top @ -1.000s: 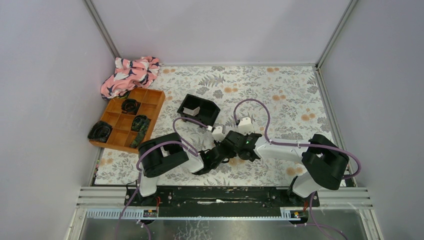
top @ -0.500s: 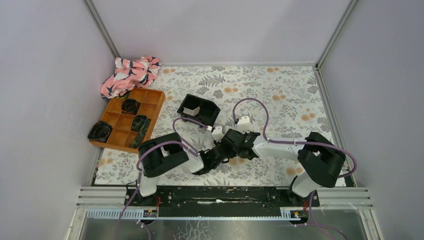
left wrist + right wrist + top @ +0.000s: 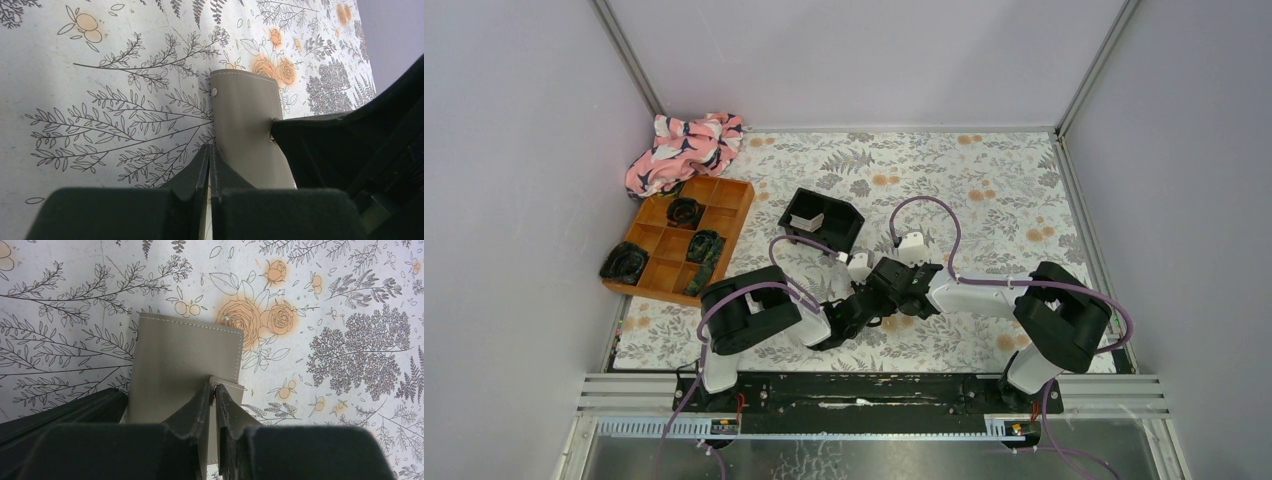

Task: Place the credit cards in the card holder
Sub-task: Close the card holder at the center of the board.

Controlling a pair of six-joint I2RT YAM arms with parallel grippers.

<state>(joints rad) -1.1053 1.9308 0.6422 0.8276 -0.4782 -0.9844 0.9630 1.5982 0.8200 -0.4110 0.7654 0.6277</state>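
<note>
Right arm [image 3: 984, 295] elbow shifted inward only; left end effector [image 3: 209, 156] and right end effector [image 3: 214, 391] stay pinched narrow on card holder [image 3: 182, 362] flaps; holder looks unopened, so card loading not started.

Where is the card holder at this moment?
The card holder is at the front middle of the flowered table, pinched by the left hand and the right hand; the arms hide it from above.

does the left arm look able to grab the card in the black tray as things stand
Probably not yet: the left pincer is shut on the card holder, so it has no free jaws. The black tray with the pale card lies close, unblocked.
</note>
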